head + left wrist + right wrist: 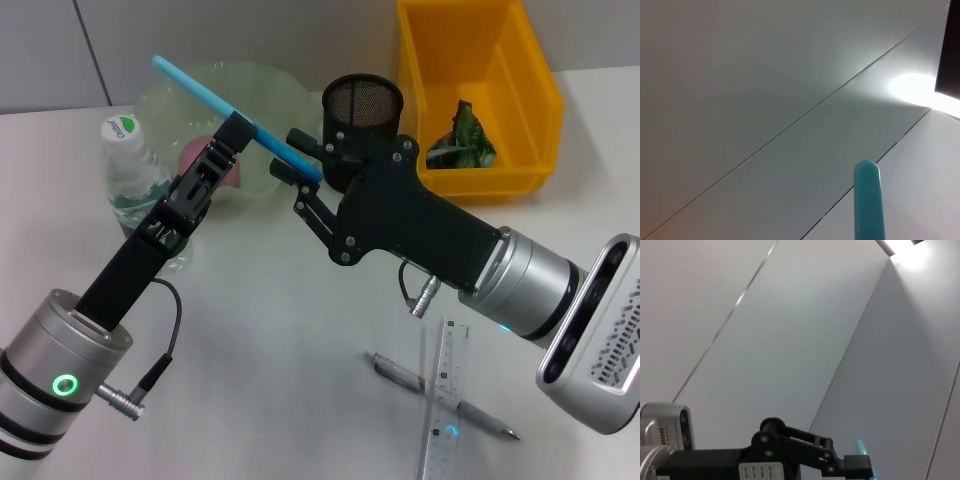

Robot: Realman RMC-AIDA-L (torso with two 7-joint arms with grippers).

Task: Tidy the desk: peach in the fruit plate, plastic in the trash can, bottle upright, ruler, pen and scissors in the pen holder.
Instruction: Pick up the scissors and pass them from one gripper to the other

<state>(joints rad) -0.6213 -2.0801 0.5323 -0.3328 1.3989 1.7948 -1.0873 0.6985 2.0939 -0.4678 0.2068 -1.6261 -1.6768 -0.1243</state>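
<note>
White desk (290,330) bears ruler (443,400); both pincers, left (238,132) and right (297,165), clamp scissors (200,88).

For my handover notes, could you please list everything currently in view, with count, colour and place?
scissors: one, light blue, held above the desk between both claws
peach: one, pink, in the fruit plate
fruit plate: one, pale green, far left
bottle: one, clear, upright, left
pen holder: one, black, far centre
trash can: one, yellow, far right, green wrapper inside
ruler: one, clear, near right
pen: one, grey, across ruler
left claw: black, gripping scissors
right claw: black, at scissors' other end
</note>
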